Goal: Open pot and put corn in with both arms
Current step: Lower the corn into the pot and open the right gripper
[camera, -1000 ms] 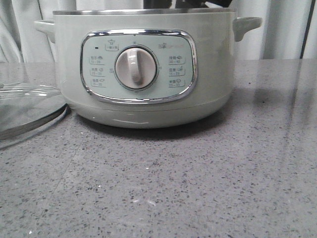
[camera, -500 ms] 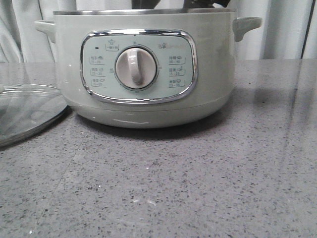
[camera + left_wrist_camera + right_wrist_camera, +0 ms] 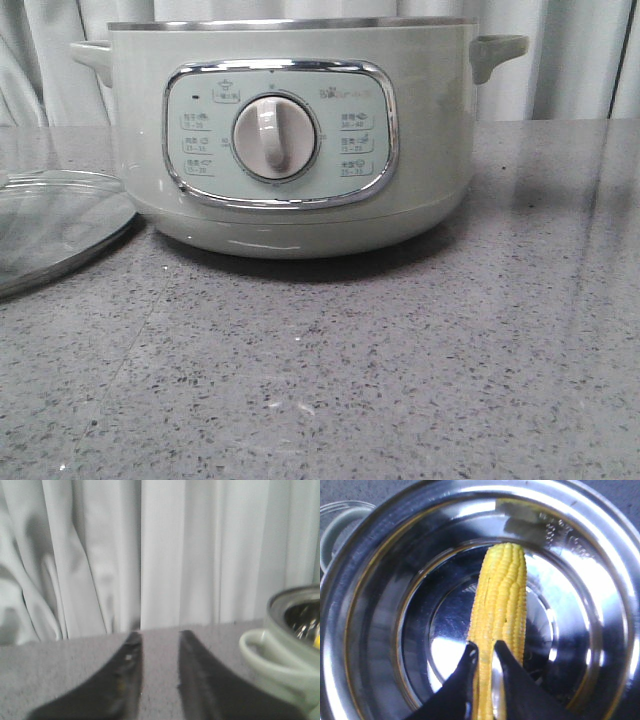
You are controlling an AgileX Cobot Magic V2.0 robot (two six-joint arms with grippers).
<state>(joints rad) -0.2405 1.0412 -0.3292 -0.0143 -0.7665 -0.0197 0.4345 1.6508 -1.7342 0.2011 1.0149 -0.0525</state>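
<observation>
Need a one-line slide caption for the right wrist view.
Right tool above the corn lying inside the pot.

From my front camera, the large round sage-green cooker pot (image 3: 290,140) hides its own interior behind its wall, so I see neither the bright yellow corn cob (image 3: 501,630) nor either claw there. The flat glass lid with metal rim (image 3: 55,228) is cut off by the left edge. The small printed labels around the cream dial (image 3: 272,137) are too small for me to read. In my left wrist view the pot is cropped at the right edge and blurred. In my right wrist view the cob's near end is covered by the right claw (image 3: 487,650); I cannot tell whether it touches.
</observation>
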